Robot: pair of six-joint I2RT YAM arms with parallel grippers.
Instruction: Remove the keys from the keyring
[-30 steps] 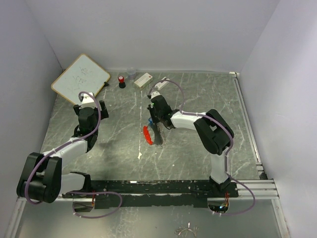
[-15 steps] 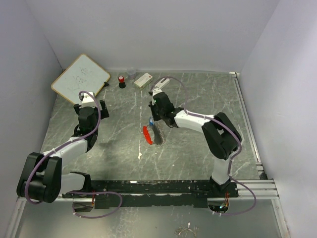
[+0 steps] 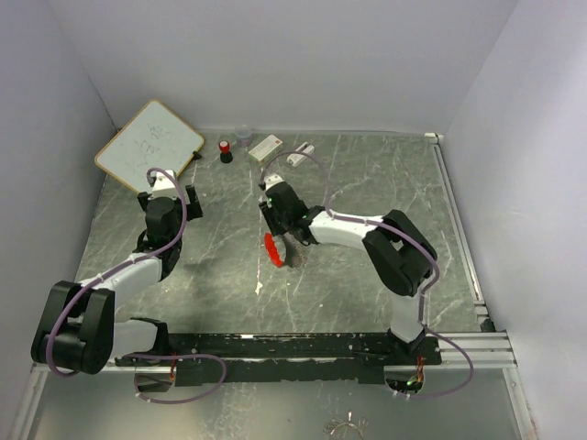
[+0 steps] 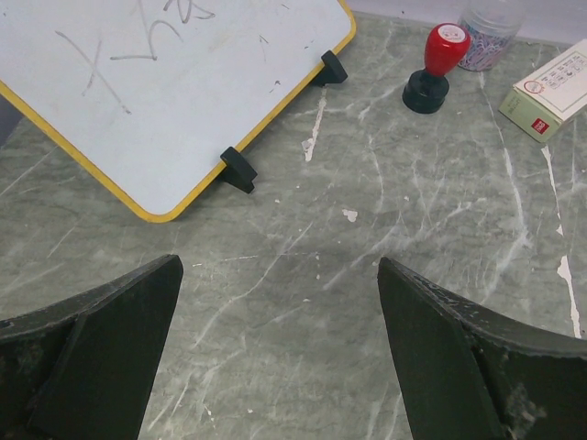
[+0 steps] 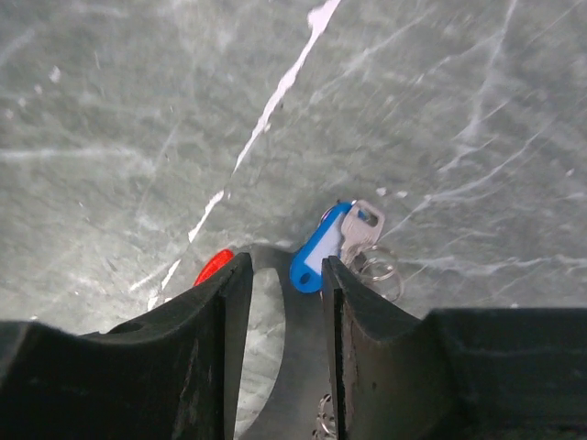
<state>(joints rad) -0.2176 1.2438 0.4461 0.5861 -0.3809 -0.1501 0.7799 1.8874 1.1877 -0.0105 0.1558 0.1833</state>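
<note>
A silver key and a blue key tag lie mid-surface, slanting away from the red keyring (image 3: pixel 271 247), whose long axis runs from far edge to near edge. Right fingers (image 5: pixel 215 339) stand narrowly parted above them; whether they grip anything is unclear. Left fingers (image 4: pixel 101 357) are spread wide near the far-left corner's whiteboard (image 4: pixel 138 82).

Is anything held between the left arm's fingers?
No, the left fingers stand wide apart with only bare table between them.
</note>
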